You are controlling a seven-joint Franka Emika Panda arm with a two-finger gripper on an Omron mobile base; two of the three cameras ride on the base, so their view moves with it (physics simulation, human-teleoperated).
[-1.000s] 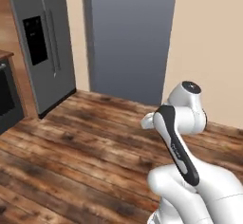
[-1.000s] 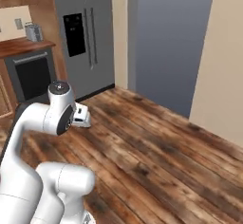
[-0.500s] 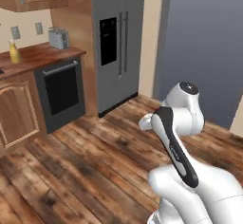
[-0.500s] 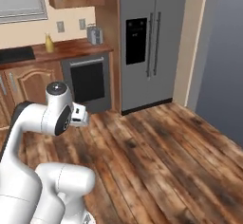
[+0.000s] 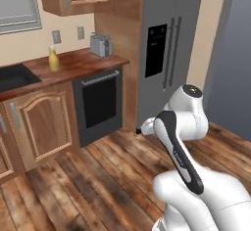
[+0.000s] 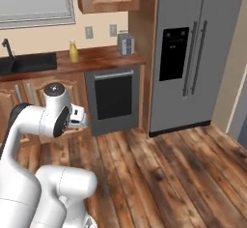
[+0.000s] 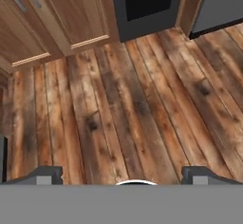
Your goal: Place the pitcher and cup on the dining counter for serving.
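A yellow bottle (image 5: 54,60) stands on the wood worktop (image 5: 73,67) near the toaster (image 5: 101,44) — glass, likely heavy, slick, breakable, best taken around its body — while the gripper (image 7: 123,174) hangs wide apart, empty.

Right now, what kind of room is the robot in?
A home kitchen, by the look of it: a steel fridge, a built-in oven under a wood worktop with a toaster, and a black sink.

I can read no text, no label, no brand, no number anywhere; the refrigerator (image 6: 193,53), its dark dispenser panel (image 6: 173,53) left of the handles, bears no legible marking
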